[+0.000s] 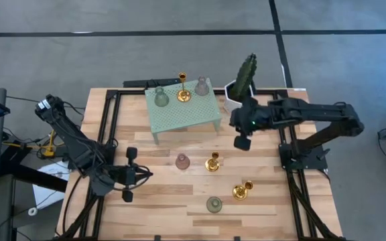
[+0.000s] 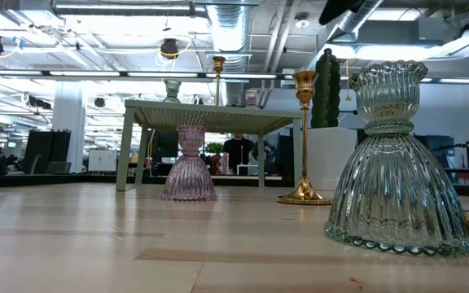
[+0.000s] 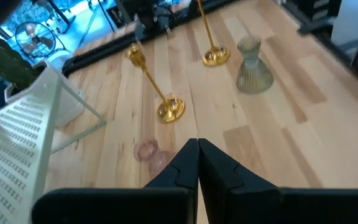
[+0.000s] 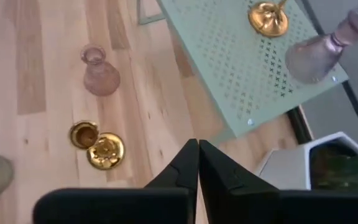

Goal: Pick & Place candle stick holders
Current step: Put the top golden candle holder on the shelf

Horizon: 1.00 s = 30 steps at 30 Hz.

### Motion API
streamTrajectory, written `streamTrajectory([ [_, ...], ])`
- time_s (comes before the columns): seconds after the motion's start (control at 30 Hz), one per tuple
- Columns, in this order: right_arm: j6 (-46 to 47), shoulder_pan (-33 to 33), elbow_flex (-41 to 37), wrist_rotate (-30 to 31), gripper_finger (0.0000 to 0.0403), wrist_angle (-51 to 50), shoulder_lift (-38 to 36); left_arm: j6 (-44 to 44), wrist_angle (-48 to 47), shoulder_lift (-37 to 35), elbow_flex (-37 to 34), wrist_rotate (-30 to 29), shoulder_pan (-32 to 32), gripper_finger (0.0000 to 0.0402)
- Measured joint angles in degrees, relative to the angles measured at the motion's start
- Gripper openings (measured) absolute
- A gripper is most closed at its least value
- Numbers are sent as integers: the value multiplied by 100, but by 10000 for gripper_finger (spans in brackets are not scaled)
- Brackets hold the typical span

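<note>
Small green stand [image 1: 186, 114]: it is at the far side of the tabletop [image 1: 166, 207] and carries three candle stick holders, so these look already placed.
On the stand: a grey-green holder [image 1: 161, 96], a tall gold holder [image 1: 183, 94] and a pink holder [image 1: 202, 86], all upright.
On the bare tabletop: four holders are left, well apart from each other.
Pink holder on the wood [image 1: 183, 161]: upright, near the front of the stand.
Gold holder in the middle [image 1: 212, 163]: upright, just beside the pink one.
Gold holder toward the right [image 1: 240, 191]: in the high view it looks tilted or lying on its side, but I cannot tell for sure.
Grey-green holder near the front edge [image 1: 214, 204]: upright, closest to the low camera.
Right pincer [image 1: 242, 141]: its fingers are closed together with nothing between them; it hangs above the tabletop just beside the right end of the stand.
Left pincer [image 1: 127, 175]: also clenched and empty, low over the left part of the tabletop, waiting.
Cactus pot [image 1: 236, 90]: it is behind the right arm, not a part of the task.
Progress: I judge three of seven holders are done, if the stand is the goal; four remain.
Next step, as a guess: the right pincer must open and go to one of the middle holders.
</note>
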Motion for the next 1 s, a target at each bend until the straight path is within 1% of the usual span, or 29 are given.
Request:
streamTrajectory([
  [0.17, 584, 603, -768, 235, 1, 271, -497, 5, 158, 2, -293, 2, 6, 8],
  [0.4, 1721, 1509, -2287, 1043, 1, 984, -1508, 20, 402, 2, -336, -1, 14, 8],
  [0.5, 2256, 1924, -2916, 1504, 0, 1185, -1956, 20, 446, 2, -336, -1, 14, 8],
  [0.6, 2671, 2308, -3487, 1939, 0, 1278, -2356, 20, 465, 2, -336, -3, 14, 8],
  [0.67, 2844, 2488, -3882, 2125, 0, 1495, -2567, 20, 473, 2, -336, -2, 14, 8],
  [0.73, 2872, 2599, -4324, 2211, 0, 1838, -2764, 20, 497, 2, -336, -3, 12, 8],
  [0.83, 2768, 2677, -4984, 2228, 0, 2626, -2960, 22, 535, 2, -336, -3, 14, 8],
  [1.0, 2223, 2627, -5989, 2218, 0, 4211, -3046, 20, 567, 2, -336, -1, 80, 8],
])
